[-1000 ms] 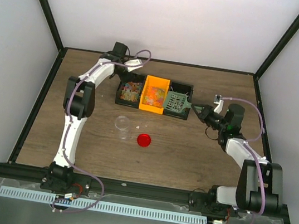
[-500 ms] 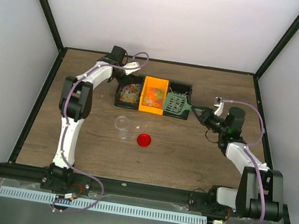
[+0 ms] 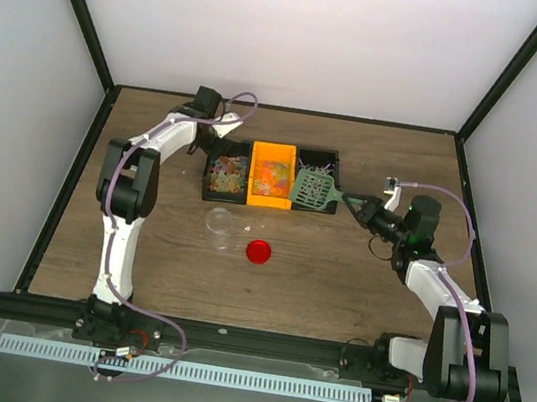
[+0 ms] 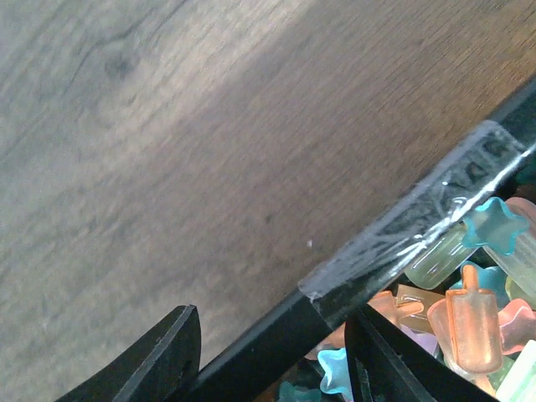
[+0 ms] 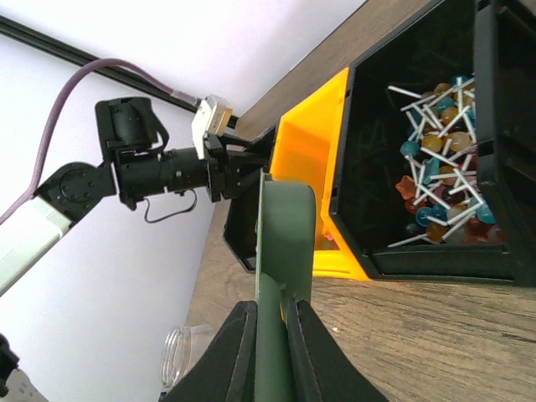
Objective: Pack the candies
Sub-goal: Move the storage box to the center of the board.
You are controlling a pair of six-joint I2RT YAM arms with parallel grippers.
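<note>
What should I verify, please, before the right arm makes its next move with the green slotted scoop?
1. The right gripper is shut on the handle of the green slotted scoop: ok.
2. The scoop is empty: cannot tell.
3. The clear round jar is upright with its mouth uncovered: ok.
4. The round red lid lies on the wooden table, apart from the jar: ok.
5. The left gripper straddles the taped wall of the black plastic bin; firm grip: cannot tell.
6. The small multicoloured candies are in that bin: ok.
</note>
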